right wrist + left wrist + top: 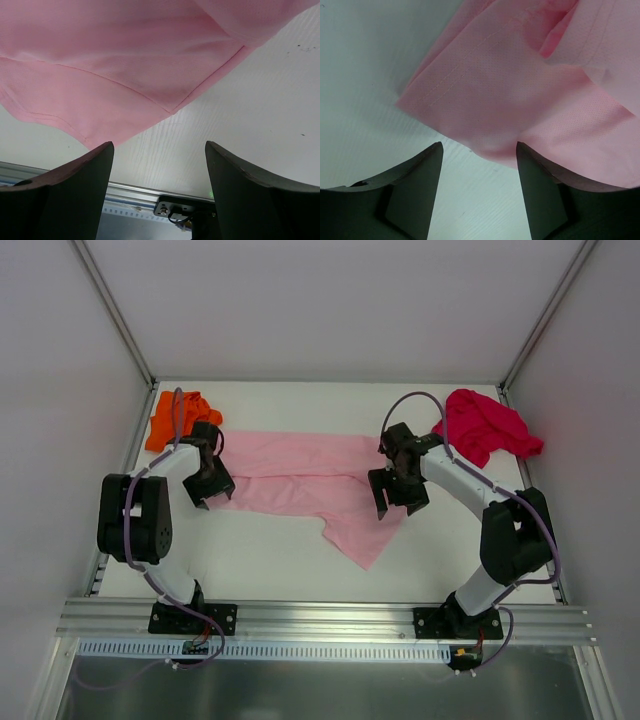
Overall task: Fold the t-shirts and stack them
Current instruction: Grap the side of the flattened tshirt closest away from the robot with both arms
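Risk first, at the left gripper (479, 150). The hemmed corner of the pink t-shirt (520, 100) lies flat just ahead of the tips. If you close from this height, you'll likely pinch only the top layer, or skate over thin cloth and come up with nothing. Go lower before you shut.

- Left fingers (415, 190): parted to a middling gap, clamping nothing. One tip overlaps the shirt's edge in the wrist view; I can't tell whether it touches.
- Right gripper (159, 150): fingers (75, 190) spread wide, nothing between them. They sit over the pink shirt's near-right edge.
- Second risk: the arms are unevenly placed. The left is at a corner and the right is over an edge. If you lift one side alone, the shirt will drag and bunch.
- Third risk: a pointed flap trails off the pink shirt's near side, by the right gripper. If you fold before flattening it, the fold will probably come out crooked.

The pink shirt lies spread between the two arms, creased and partly doubled. The orange t-shirt (172, 420) is crumpled just past its far-left end, beside the left arm's wrist. The red t-shirt (485, 425) is heaped just past its far-right end. By my read, neither has been folded yet and there is no stack.
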{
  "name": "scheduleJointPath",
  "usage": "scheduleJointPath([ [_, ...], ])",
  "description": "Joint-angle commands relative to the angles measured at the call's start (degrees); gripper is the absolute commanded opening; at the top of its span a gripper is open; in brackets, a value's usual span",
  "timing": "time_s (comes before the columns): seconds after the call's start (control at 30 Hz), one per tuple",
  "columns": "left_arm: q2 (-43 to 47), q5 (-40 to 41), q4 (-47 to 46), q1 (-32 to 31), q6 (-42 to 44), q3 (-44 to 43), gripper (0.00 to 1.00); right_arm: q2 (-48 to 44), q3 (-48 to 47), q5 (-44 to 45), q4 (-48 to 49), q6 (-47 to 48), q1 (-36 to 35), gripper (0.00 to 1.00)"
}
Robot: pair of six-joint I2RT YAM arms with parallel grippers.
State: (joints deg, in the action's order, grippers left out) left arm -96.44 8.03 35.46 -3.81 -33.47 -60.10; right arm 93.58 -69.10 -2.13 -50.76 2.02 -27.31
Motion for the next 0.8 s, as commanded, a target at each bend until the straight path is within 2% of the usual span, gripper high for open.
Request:
scheduleJointPath([
  [0.0, -1.0, 1.4, 1.5, -0.6, -1.3, -1.1, 0.58, -0.9, -1.7, 1.5, -0.9, 0.5, -0.3, 0.78],
  [0.2, -2.7, 1.7, 1.7, -0.8, -1.4, -0.8, 0.54, -1.6, -1.8, 3.8, -1.5, 0.8, -0.3, 0.78],
  [0.27, -2.7, 1.7, 1.7, -0.8, -1.6, -0.5, 0.46, -1.6, -1.6, 4.2, -1.4, 0.6, -0.3, 0.78],
  [0.3, -2.8, 1.5, 1.8, -0.8, -1.6, -0.6, 0.36, -1.6, -1.0, 4.4, -1.2, 0.6, -0.3, 0.78],
  [0.53, -2.5, 2.2, 2.5, -0.8, -1.8, -1.3, 0.06, 1.2, 2.6, 3.9, 2.1, -0.9, -0.4, 0.78],
  [0.63, -2.3, 2.9, 3.1, -0.8, -1.7, -1.5, 0.0, 3.3, 4.1, 3.5, 3.6, -1.6, 0.0, 0.78],
  [0.77, -2.0, 3.2, 3.6, -0.8, -1.6, -1.3, 0.0, 5.6, 5.8, 0.7, 6.2, -1.8, -0.1, 0.78],
])
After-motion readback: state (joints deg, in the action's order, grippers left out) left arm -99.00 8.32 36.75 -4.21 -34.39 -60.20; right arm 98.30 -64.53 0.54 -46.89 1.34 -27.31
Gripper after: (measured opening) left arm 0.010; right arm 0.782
